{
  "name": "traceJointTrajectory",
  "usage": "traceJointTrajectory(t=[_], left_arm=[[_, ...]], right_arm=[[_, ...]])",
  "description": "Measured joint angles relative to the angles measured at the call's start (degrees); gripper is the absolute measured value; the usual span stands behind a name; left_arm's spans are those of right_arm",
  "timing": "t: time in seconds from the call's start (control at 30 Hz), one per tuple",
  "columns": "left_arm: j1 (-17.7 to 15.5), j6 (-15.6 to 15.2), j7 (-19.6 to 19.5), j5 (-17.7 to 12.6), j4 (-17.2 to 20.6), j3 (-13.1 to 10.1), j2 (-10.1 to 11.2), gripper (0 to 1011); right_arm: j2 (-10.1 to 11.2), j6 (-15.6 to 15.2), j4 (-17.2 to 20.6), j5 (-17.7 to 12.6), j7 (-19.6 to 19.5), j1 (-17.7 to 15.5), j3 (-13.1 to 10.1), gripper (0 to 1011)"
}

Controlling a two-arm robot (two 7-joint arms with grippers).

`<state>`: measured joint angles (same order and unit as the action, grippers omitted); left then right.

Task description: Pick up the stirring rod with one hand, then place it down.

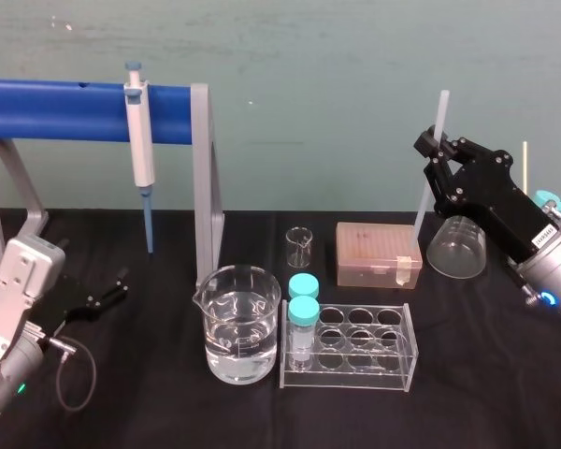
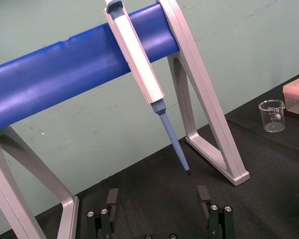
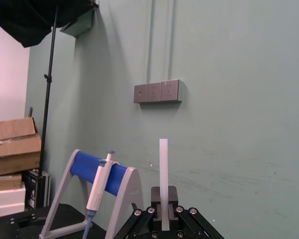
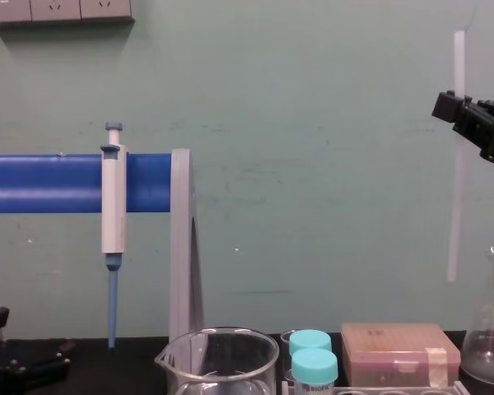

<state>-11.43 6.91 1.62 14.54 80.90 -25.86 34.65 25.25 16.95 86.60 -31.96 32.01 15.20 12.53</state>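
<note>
The stirring rod (image 1: 428, 178) is a thin translucent white stick held nearly upright, high above the table at the right. My right gripper (image 1: 437, 150) is shut on its upper part, and most of the rod hangs below the jaws. In the chest view the stirring rod (image 4: 455, 189) ends well above the table, with the right gripper (image 4: 455, 103) clamped on it. The right wrist view has the stirring rod (image 3: 163, 169) rising from between the jaws. My left gripper (image 2: 157, 196) rests open and holds nothing, low at the left near the stand; the left gripper (image 1: 112, 292) lies by the table.
A pipette (image 1: 140, 140) hangs on a blue-barred stand (image 1: 65, 110). In the middle are a water beaker (image 1: 240, 323), a tube rack (image 1: 355, 348) with two teal-capped tubes, a small beaker (image 1: 299, 246) and a pink box (image 1: 377, 253). A flask (image 1: 458, 248) stands below the rod.
</note>
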Motion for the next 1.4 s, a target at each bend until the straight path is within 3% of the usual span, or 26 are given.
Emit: traceJointTrajectory(t=[1.4], left_arm=[[0.0,0.0,0.0,0.0,0.0,0.0,0.0,1000]], right_arm=[[-0.17,-0.92,-0.12,0.46,0.55,-0.84,-0.42,72]])
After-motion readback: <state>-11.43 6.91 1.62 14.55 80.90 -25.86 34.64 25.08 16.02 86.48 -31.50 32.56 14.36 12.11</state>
